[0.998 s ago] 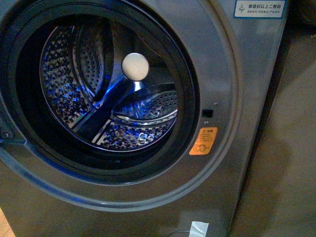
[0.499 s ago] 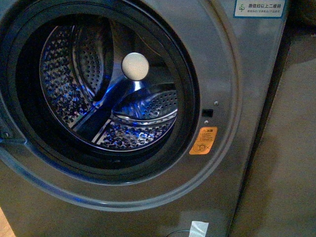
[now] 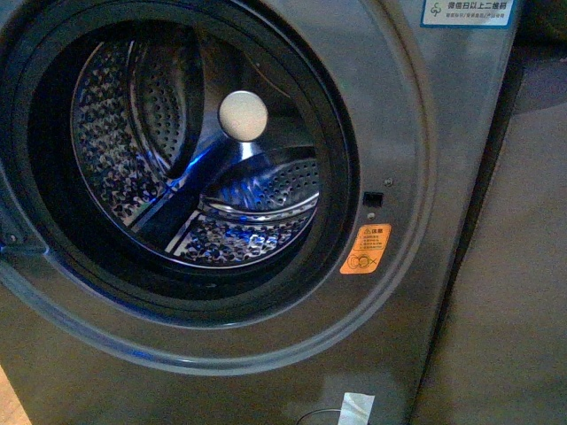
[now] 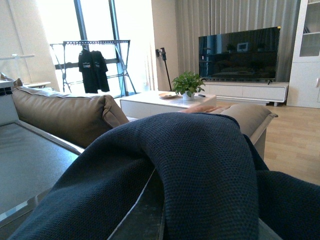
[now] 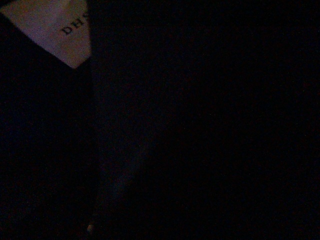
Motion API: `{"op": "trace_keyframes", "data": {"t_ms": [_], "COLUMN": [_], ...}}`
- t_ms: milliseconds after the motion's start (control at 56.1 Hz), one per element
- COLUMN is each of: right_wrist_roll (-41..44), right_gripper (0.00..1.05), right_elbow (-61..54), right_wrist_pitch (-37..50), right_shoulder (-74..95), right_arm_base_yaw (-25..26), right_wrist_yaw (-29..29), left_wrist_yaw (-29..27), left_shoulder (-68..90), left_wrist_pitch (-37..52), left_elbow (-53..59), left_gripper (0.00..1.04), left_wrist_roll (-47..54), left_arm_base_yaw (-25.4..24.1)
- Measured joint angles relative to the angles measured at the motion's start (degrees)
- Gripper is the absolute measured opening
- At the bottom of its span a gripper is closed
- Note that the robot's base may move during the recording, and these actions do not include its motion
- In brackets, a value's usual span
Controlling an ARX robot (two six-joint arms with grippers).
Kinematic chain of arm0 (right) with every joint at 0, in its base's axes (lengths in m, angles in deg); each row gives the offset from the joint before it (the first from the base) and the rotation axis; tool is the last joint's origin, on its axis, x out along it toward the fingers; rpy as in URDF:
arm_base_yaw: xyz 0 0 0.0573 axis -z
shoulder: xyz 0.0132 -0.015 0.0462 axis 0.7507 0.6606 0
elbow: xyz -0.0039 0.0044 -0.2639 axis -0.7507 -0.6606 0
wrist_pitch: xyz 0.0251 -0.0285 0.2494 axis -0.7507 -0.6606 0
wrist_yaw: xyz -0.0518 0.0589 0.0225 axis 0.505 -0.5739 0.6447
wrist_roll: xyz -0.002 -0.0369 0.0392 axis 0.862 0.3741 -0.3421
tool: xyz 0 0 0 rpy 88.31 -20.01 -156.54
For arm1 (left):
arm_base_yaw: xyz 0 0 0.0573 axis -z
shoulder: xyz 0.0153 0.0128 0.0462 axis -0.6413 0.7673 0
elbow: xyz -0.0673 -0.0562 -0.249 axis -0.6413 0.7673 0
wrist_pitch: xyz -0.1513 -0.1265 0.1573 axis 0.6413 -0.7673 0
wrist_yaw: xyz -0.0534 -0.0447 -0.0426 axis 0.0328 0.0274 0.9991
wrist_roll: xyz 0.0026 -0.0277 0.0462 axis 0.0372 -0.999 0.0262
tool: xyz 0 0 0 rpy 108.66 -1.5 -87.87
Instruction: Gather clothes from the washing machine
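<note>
Jaws: neither pair shows in any view, so can't tell open or closed. Left ones would sit behind the clothes [image 4: 200, 165].

Diff vs 1 s ago, front view: framing has crept slightly. The white label [image 3: 467, 11] at the machine's top right sits a bit higher and is more cut off by the edge. Blue glints on the drum [image 3: 115, 133] have thinned on its left wall and now sit mostly low, near the centre. Washing machine [image 3: 416, 292], porthole rim [image 3: 341, 177], pale round hub [image 3: 243, 116] and orange sticker [image 3: 366, 250] are otherwise unchanged. Drum shows bare perforated steel, same as before.

Clothes: dark navy knit, out of the drum, draped right in front of the left wrist camera. It fills the lower half of that view and blocks everything below. Grey flat surface [image 4: 30, 165] just beside it.

Around, left wrist view: tan sofa [image 4: 60, 112] behind the cloth, drying rack [image 4: 90, 47] with a black shirt [image 4: 93, 71] by the window, plant [image 4: 187, 84] on a low white counter [image 4: 145, 102], TV [image 4: 239, 52].

Front view: beige panel [image 3: 514, 266] just right of the machine, white tape [image 3: 356, 409] at the bottom.

Right wrist view is dark.
</note>
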Motion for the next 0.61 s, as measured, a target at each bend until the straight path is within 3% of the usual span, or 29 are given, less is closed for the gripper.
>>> {"op": "trace_keyframes", "data": {"t_ms": [36,143,303,499,606], "right_wrist_roll": [-0.37,-0.59,-0.09,1.07,1.44], "right_gripper": [0.94,0.69,0.47,0.20,0.12], "right_elbow": [0.13,0.20,-0.92,-2.78,-2.84], "right_wrist_pitch": [0.92,4.02,8.31,13.53,15.02], "right_shoulder": [0.59,1.75,1.66,0.66,0.00], "right_arm_base_yaw": [-0.20,-0.72,-0.37,2.03,4.11], "right_wrist_yaw": [1.11,3.98,5.75,7.56,8.33], "left_wrist_yaw": [-0.02,-0.02,0.09,0.24,0.24], "left_shoulder": [0.00,0.00,0.00,0.00,0.00], "left_wrist_pitch": [-0.02,0.00,0.00,0.00,0.00], "left_elbow": [0.00,0.00,-0.11,-0.26,-0.37], "left_gripper": [0.13,0.13,0.14,0.43,0.57], "left_wrist_roll": [0.00,0.00,-0.04,-0.13,-0.13], "left_arm_base_yaw": [-0.02,-0.11,-0.09,-0.09,-0.09]}}
